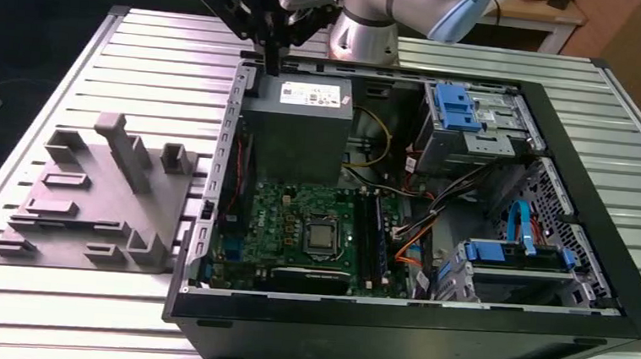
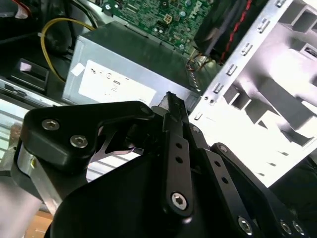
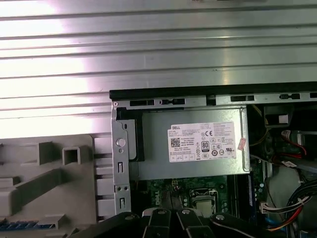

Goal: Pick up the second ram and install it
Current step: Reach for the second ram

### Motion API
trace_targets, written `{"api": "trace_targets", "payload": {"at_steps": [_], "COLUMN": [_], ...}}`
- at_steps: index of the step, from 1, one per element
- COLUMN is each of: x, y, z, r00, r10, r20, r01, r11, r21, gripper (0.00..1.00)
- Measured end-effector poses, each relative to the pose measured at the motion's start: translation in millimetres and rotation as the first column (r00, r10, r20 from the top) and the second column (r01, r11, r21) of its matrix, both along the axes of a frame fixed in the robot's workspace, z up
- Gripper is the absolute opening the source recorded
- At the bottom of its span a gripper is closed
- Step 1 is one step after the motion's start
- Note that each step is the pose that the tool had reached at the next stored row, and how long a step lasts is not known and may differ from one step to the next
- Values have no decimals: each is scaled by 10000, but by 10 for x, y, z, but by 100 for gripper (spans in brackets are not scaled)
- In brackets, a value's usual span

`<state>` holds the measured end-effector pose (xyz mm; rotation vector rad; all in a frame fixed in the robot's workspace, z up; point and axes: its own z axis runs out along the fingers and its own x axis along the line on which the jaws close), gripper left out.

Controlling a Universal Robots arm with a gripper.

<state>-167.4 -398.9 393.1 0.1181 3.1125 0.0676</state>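
Gripper [image 1: 273, 68], fingers closed together, above the 11 o'clock corner of the computer case [image 1: 400, 337] in the exterior view; second ram [image 3: 27, 225] in grey fixture [image 1: 92, 214], 9 o'clock of the case.

Your arm [image 1: 395, 15] runs off the exterior view's upper edge. In the second wrist view the gripper [image 2: 173, 105] covers only the near edge of the power supply [image 2: 124, 74], and its own dark body is cut by the picture's edge. In the first wrist view a blue strip [image 3: 27, 225] in the grey holder [image 3: 44, 183] is clipped by the edge, so you cannot tell what it is. The slots [image 1: 376, 234] just right of the processor socket [image 1: 323, 233] are too small for you to judge.
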Motion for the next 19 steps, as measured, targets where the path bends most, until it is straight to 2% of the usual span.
{"api": "trace_targets", "payload": {"at_steps": [19], "x": [-287], "y": [-3], "z": [-2], "r00": [10000], "r10": [1], "r20": [0], "r01": [-1], "r11": [10000], "r21": [0], "gripper": [7]}}
